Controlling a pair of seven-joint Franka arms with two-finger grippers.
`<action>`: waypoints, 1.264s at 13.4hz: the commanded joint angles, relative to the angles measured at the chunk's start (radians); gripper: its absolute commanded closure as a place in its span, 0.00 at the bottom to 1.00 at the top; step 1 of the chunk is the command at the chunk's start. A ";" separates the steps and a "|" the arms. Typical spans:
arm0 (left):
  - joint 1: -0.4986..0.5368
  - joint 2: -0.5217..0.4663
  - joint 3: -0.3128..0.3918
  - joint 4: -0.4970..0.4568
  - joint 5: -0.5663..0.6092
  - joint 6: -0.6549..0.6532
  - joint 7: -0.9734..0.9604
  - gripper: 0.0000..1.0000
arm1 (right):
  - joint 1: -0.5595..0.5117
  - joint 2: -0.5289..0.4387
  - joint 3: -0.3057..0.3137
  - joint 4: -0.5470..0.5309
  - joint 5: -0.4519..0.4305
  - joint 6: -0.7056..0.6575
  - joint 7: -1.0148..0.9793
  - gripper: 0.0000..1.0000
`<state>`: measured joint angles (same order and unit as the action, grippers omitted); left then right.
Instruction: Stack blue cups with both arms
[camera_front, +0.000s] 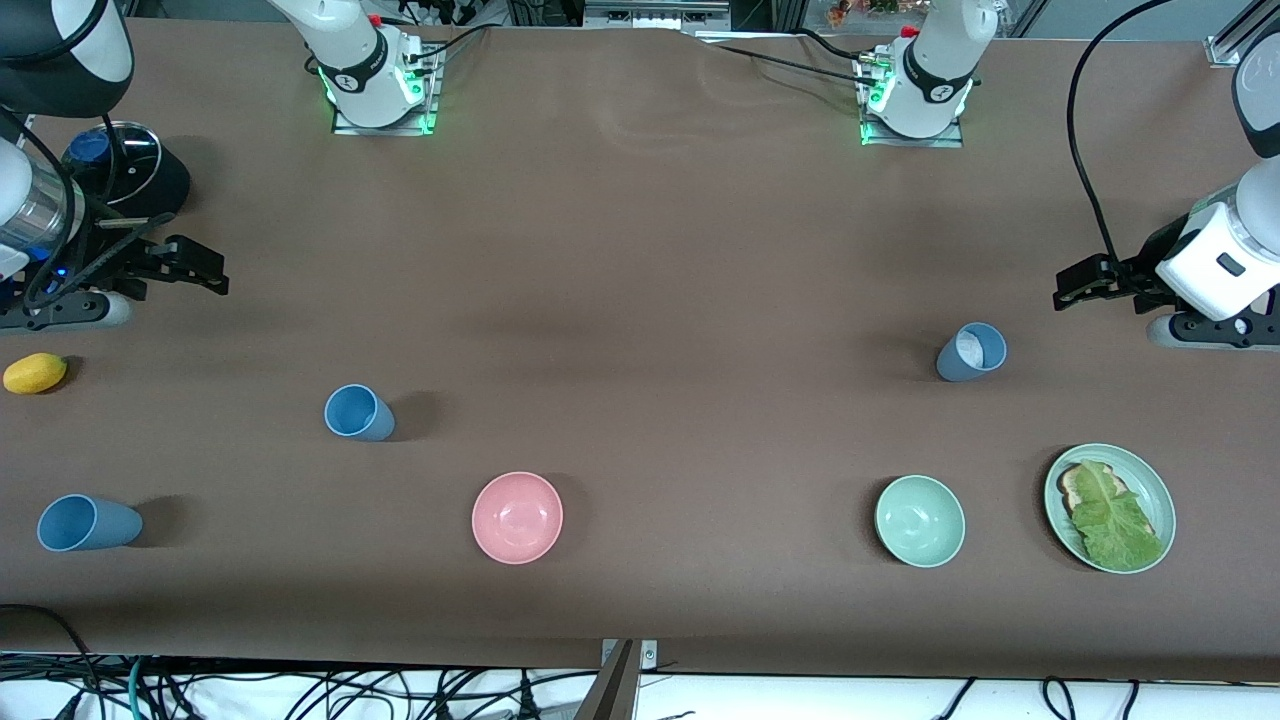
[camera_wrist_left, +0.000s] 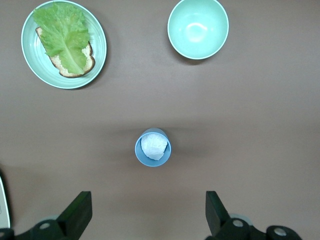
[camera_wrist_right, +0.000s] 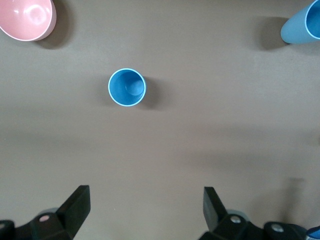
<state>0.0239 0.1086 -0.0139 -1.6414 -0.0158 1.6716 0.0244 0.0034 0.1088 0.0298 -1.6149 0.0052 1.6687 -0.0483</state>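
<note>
Both my grippers, left gripper (camera_wrist_left: 145, 215) and right gripper (camera_wrist_right: 145, 212), hang open, each above a blue cup (camera_wrist_left: 153, 147) (nothing grasped), ready to descend.

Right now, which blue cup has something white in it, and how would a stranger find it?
Start at the green plate with lettuce at the left arm's end of the table. Farther from the camera stands a grey-blue cup, under the left tool. Only it holds something white; the other blue cups are empty.

Robotics lab, two white arms (camera_front: 360, 60) bolted to a brown-covered table (camera_front: 640, 250), tangled cables (camera_front: 300, 690) along its near edge
</note>
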 joint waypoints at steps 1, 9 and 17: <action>-0.004 -0.004 0.003 -0.003 0.022 0.005 0.005 0.00 | 0.000 0.005 0.001 0.026 -0.011 -0.023 0.010 0.00; -0.004 -0.004 0.003 -0.005 0.020 0.005 0.005 0.00 | -0.002 0.005 -0.001 0.027 -0.007 -0.009 0.010 0.00; -0.004 -0.003 0.002 -0.005 0.020 0.005 0.002 0.00 | -0.002 0.006 -0.001 0.027 -0.007 -0.009 0.010 0.00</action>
<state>0.0232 0.1093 -0.0139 -1.6421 -0.0157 1.6715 0.0244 0.0026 0.1088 0.0292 -1.6104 0.0052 1.6702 -0.0474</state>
